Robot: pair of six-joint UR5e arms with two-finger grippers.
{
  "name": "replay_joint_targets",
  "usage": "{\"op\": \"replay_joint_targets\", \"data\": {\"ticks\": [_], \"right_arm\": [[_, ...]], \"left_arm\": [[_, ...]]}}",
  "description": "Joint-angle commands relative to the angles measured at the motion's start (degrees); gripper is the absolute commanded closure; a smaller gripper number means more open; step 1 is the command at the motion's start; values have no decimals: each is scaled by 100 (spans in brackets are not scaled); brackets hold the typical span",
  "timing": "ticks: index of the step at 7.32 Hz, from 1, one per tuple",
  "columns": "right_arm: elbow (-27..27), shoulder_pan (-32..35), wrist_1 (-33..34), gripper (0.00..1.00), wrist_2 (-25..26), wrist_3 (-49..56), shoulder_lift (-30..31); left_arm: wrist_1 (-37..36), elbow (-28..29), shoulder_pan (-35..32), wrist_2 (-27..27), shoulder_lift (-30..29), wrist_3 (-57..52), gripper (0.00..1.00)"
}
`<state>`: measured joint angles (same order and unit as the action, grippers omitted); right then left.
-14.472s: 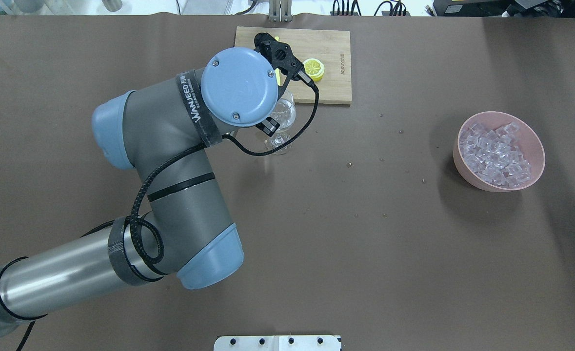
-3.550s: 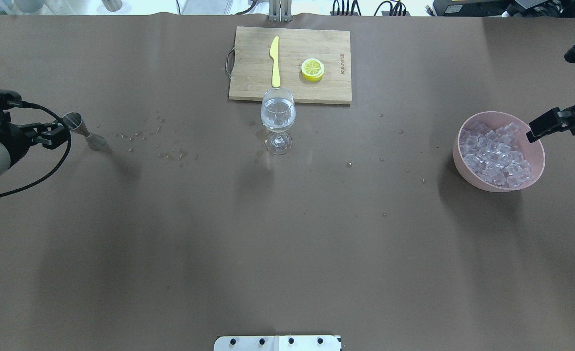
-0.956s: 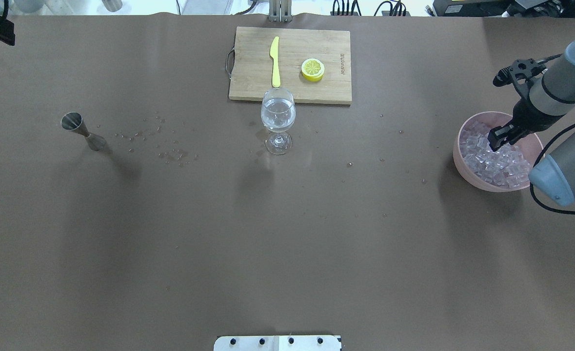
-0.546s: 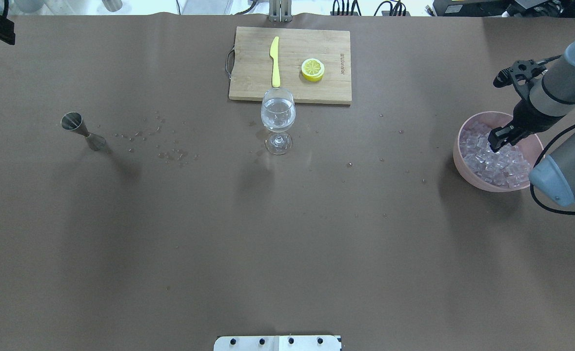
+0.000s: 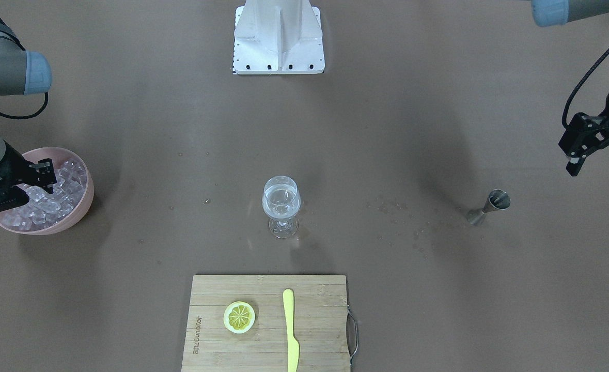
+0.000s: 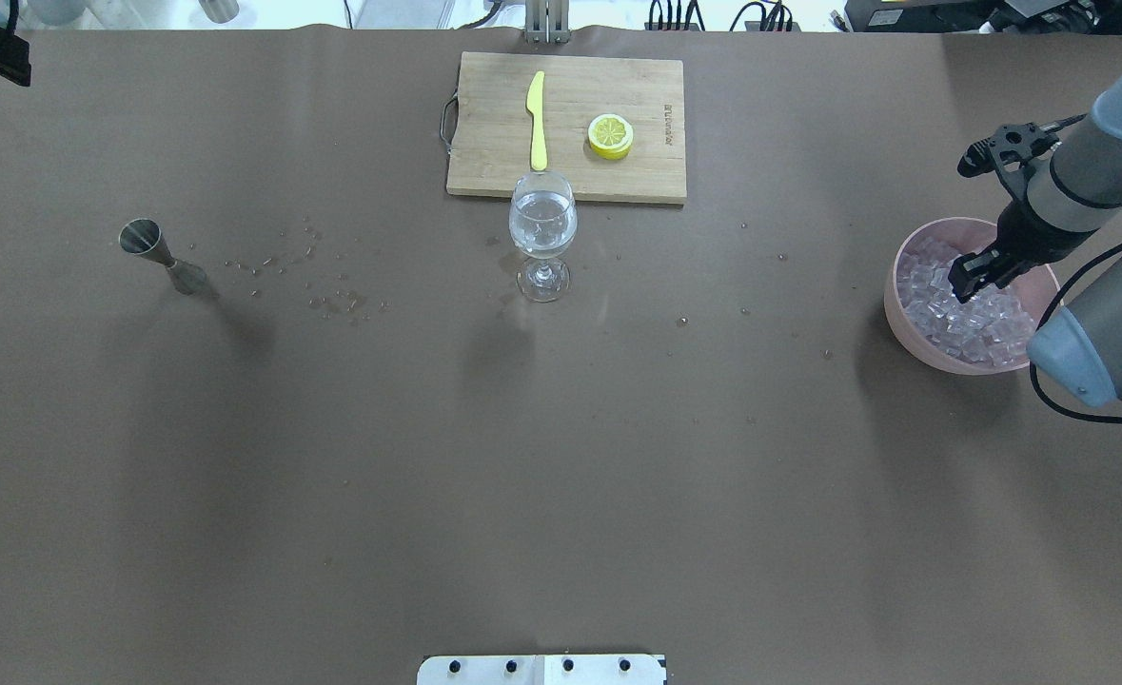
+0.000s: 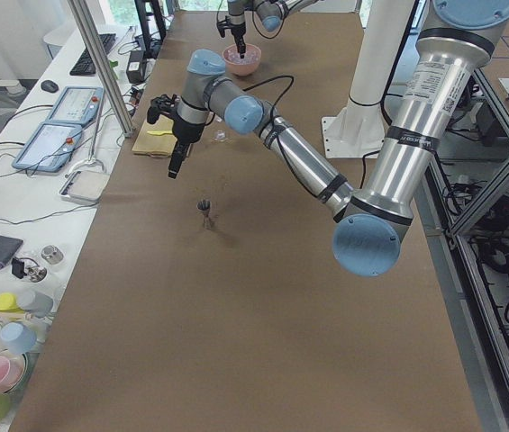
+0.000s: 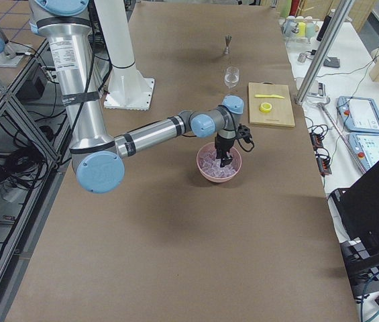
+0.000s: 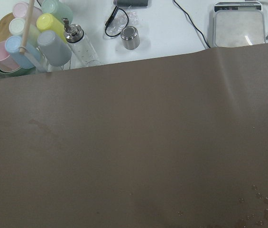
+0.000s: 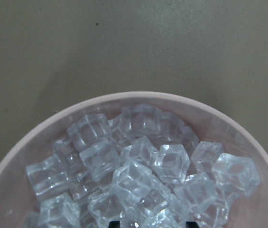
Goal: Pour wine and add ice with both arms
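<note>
**Front-facing view.** The wine (image 5: 281, 200) stood in the stemmed glass (image 5: 281, 206) at mid-table, so the pour was judged done. The ice (image 5: 51, 204) lay heaped in the pink bowl (image 5: 86, 204). The right gripper (image 5: 43, 181) was down among the cubes. The left gripper (image 5: 578, 152) hung above the table, apart from the steel jigger (image 5: 487, 206), with nothing visible in it. Its fingers were wide open.

**Overhead view.** The bowl sat well apart from the glass, toward the right end of the table. Any cube taken would have to cross open table. The cutting board (image 6: 565, 128) with its lemon slice (image 6: 610, 135) and yellow knife (image 6: 536, 119) lay just beyond the glass.

**Side views.** The right arm reached steeply down into the bowl. Jaw state was not judged from these views.

**Left wrist view.** Bare table covering, with cups, a bottle and a scale beyond it, and no fingers in frame.

**Right wrist view.** Two dark fingertips (image 10: 115, 224) showed at the bottom edge, set apart with cubes between them. Whether they pinched one or merely straddled it could not be told.

**Handling assessment.** The cubes appeared hard, light and glossy, so probably slippery. They were loosely piled and likely to shift or squirt sideways under pressure. Recommended hold is one topmost cube, taken across two flat opposite faces, not on corners. The glass is fragile and top-heavy on its stem, so release should be low over the rim.
</note>
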<state>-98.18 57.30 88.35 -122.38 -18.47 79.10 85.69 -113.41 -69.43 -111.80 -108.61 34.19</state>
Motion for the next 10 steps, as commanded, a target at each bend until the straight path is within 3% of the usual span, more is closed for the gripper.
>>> {"op": "replay_joint_targets", "data": {"ticks": [1, 4, 5, 6, 7, 8, 10], "right_arm": [[1, -17, 15, 45, 3, 1, 17], [27, -17, 15, 46, 12, 1, 35], [36, -17, 15, 63, 12, 1, 35], [36, -17, 15, 86, 12, 1, 26], [27, -8, 15, 100, 4, 1, 26], [27, 79, 33, 100, -49, 1, 0], [-287, 596, 1526, 100, -486, 10, -935]], "left_arm": [[0, -5, 0, -9, -2, 0, 2], [0, -5, 0, -9, -2, 0, 2], [0, -5, -9, -9, -2, 0, 2], [0, -14, -9, -78, -2, 0, 2], [0, -14, -17, -88, -2, 0, 2], [0, -32, -18, -97, -2, 0, 2], [0, -32, -70, -105, -2, 0, 2]]}}
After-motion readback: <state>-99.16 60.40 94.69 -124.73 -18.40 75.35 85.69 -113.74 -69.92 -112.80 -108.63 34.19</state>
